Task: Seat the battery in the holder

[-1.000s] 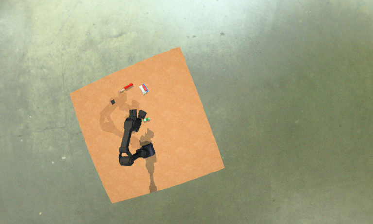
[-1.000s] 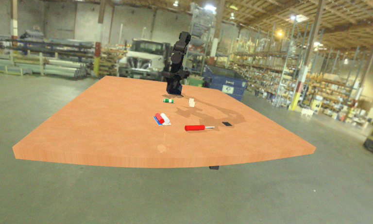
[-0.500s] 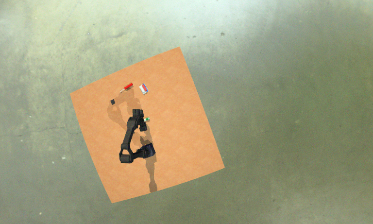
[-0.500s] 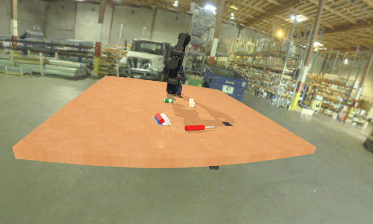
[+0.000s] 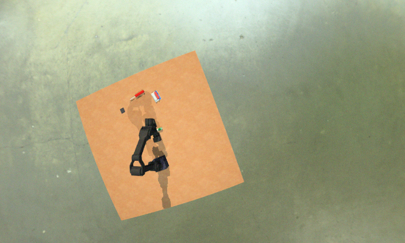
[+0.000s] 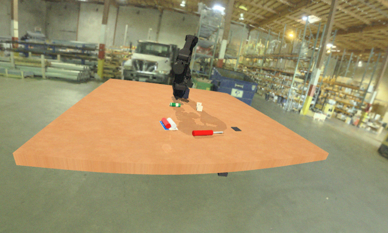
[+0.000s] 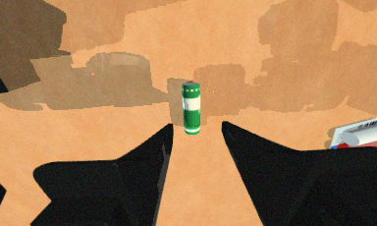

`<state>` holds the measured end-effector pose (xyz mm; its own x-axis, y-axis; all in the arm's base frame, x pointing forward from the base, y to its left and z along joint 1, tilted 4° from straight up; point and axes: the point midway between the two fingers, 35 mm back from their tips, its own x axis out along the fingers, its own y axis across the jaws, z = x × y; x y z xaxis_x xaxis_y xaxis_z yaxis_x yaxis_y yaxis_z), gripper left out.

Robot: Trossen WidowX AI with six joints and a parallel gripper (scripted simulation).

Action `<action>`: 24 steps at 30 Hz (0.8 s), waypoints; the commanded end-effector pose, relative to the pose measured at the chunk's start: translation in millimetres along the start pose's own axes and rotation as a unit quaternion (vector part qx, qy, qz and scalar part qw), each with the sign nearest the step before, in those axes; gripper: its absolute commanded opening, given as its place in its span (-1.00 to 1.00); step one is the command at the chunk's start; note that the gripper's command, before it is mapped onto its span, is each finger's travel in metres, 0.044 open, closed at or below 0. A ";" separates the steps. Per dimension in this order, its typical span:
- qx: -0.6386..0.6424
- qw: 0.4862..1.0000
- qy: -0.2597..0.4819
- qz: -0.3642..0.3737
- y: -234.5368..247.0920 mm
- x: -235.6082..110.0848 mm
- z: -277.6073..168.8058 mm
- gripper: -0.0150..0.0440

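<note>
The battery (image 7: 191,108) (image 5: 160,129) (image 6: 175,104) is a green cylinder with a white band. It lies flat on the wooden table (image 5: 194,145) (image 6: 85,139). My gripper (image 7: 197,126) is open and empty and hangs above the table. In the wrist view the battery lies just beyond the gap between the fingertips, its length in line with the gap. The cream holder (image 6: 199,106) sits on the table to the right of the battery in the exterior view. It is out of the wrist view and hidden under the arm (image 5: 142,145) in the top view.
A red-handled screwdriver (image 5: 138,94) (image 6: 202,132) lies further out on the table. A red and a white roll on a blue card (image 5: 155,96) (image 6: 168,123) (image 7: 353,138) lie near it. A small black square (image 5: 122,110) (image 6: 236,128) lies beyond the screwdriver.
</note>
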<state>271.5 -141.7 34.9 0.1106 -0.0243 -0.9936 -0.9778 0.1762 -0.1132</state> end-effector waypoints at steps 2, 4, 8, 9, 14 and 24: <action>-0.004 1.000 -0.004 0.006 1.9 12.0 1.2 0.30; -0.004 1.000 -0.005 0.006 1.8 15.3 1.2 0.30; -0.004 1.000 -0.005 0.006 1.9 21.8 1.3 0.30; -0.004 1.000 -0.005 0.006 1.9 23.5 1.3 0.30; -0.004 1.000 -0.005 0.006 2.2 31.6 1.4 0.30; -0.004 1.000 -0.005 0.006 3.4 47.3 1.9 0.30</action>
<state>275.5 -142.5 -3.2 0.1100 -0.0235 -0.9937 -0.9787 0.1715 -0.1124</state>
